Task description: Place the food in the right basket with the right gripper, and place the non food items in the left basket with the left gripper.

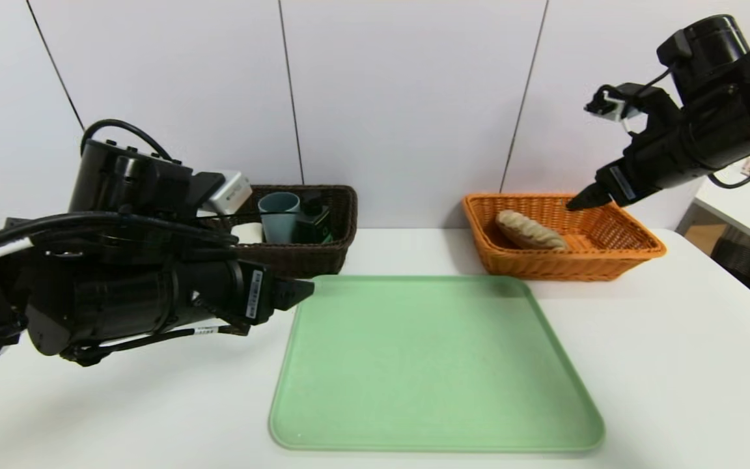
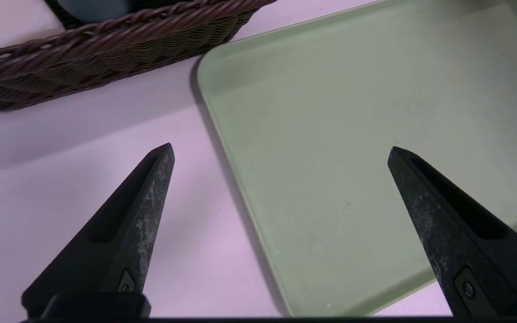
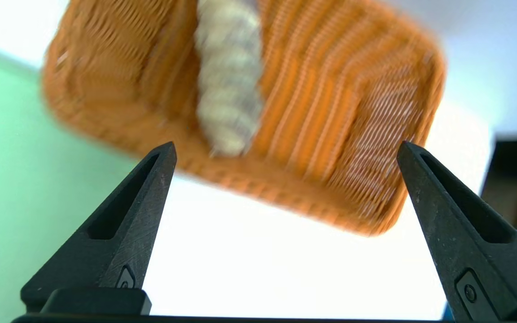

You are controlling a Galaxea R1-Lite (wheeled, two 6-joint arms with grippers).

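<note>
roll (image 1: pixel 531 230) in orange basket (image 1: pixel 564 266), right of frame; right gripper (image 3: pixel 286 146) above it, left gripper (image 2: pixel 281 148) centre-left, both spread wide, gripping nothing

No readable text
Small print on the left arm's label (image 1: pixel 254 294), the right arm's label (image 1: pixel 623 183), the cable tag (image 1: pixel 206 330) and the white box (image 1: pixel 232 193) is too small to make out.

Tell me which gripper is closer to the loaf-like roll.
Right. The right gripper hovers above the orange basket holding the roll; the left gripper is across by the green tray's left edge.
</note>
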